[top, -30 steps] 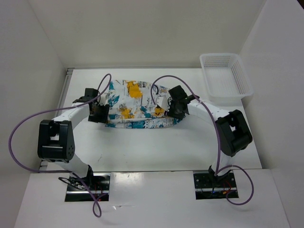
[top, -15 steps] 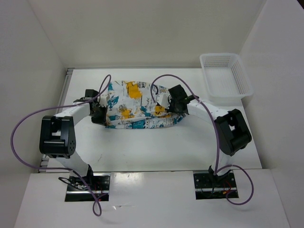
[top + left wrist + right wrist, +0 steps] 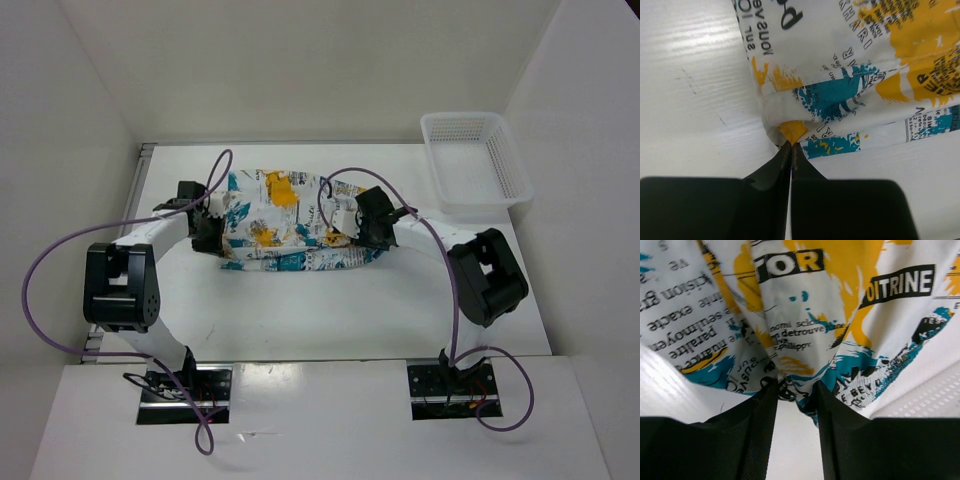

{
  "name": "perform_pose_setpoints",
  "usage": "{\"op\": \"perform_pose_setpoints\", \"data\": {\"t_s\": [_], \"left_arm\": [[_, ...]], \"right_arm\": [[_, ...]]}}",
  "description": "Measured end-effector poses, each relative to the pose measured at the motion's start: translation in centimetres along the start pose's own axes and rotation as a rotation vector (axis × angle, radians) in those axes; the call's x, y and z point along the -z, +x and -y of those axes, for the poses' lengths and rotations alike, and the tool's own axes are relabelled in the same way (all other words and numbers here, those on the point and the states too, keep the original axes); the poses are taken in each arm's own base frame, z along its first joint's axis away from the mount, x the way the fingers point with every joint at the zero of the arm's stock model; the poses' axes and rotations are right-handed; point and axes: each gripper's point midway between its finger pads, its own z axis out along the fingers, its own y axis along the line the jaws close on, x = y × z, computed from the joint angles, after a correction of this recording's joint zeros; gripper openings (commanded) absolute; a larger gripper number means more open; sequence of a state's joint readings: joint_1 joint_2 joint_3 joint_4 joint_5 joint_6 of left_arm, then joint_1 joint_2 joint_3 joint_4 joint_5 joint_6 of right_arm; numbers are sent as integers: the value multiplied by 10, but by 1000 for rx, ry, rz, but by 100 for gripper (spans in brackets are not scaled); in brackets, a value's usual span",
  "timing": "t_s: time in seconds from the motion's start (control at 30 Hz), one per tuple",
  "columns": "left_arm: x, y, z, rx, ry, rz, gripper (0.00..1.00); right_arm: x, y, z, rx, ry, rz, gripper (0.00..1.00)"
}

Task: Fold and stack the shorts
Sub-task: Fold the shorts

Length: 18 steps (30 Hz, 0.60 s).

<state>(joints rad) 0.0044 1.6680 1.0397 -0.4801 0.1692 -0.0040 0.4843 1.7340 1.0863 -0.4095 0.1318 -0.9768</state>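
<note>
Crosswise, the shorts (image 3: 285,225) stretch from left hand (image 3: 791,146) to right hand (image 3: 796,390).

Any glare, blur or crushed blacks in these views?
Top external: even, soft light, no harsh shadows. Left wrist: sheen on the table, shorts print sharp, left hand pure black. Right wrist: print sharp, right hand featureless black.

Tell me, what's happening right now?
Left jaws shut on shorts corner. Right jaws closing on opposite edge. Shorts spread between, on table. Basket aside, nothing in the way.
</note>
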Motion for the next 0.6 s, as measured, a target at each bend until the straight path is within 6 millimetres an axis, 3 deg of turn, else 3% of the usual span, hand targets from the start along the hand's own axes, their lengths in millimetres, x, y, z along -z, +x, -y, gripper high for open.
{"op": "perform_pose_setpoints", "data": {"t_s": [0.17,0.33,0.5,0.6], "left_arm": [[6,-20,0,-9,-4,46,0],[7,-21,-3,-9,-19,47,0],[9,-24,-10,-10,-62,54,0],[18,-43,-17,-13,-100,96,0]], "right_arm": [[-8,-3,9,-18,44,5,19],[-12,-3,12,-20,55,-3,2],[-6,-11,26,2,83,11,0],[3,-20,42,22,108,21,0]]}}
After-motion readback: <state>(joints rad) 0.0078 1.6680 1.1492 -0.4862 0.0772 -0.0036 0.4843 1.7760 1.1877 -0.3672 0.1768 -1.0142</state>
